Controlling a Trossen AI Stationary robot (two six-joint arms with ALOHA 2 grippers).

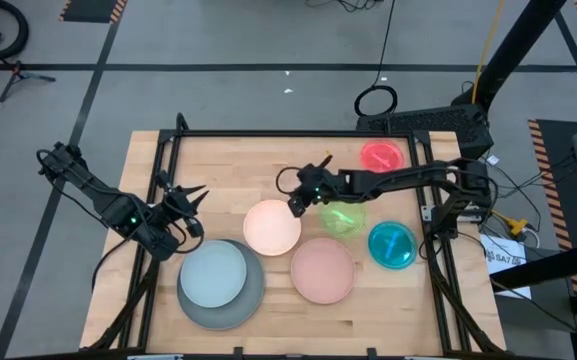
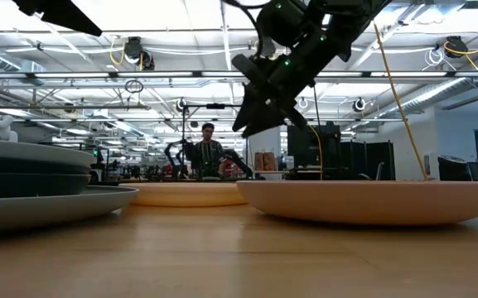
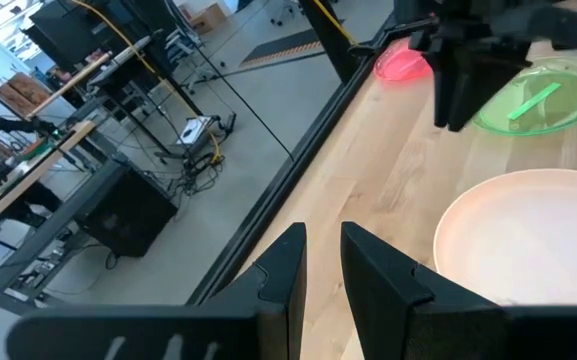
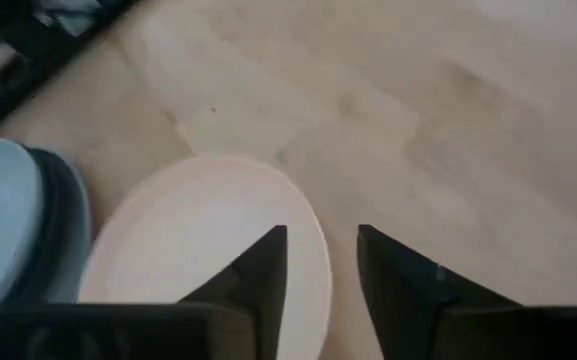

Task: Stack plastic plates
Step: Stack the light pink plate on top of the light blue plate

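**Right tool open above cream plate rim; left arm idle at table edge**

Right tool (image 1: 296, 203) sits over the far right rim of the cream plate (image 1: 272, 227), near mid-table. Fingers parted, nothing between them; in the right wrist view the plate rim lies below the gap, and in the low view the tool (image 2: 251, 116) is clear above the plates.

Left tool (image 1: 190, 196) is at the left edge of the table (image 1: 228, 160), raised, fingers a narrow gap apart, holding nothing.

Plate layout, high view:
- Light blue plate (image 1: 214, 274) stacked on the large grey plate (image 1: 246, 305), front left.
- Salmon pink plate (image 1: 322, 269) just right of the cream one.
- Green plate (image 1: 343, 217) beyond it, under the right arm.
- Teal plate (image 1: 392, 245) to the right.
- Red plate (image 1: 382, 155) at the far right.

A person (image 2: 208, 153) is in the room behind the table.
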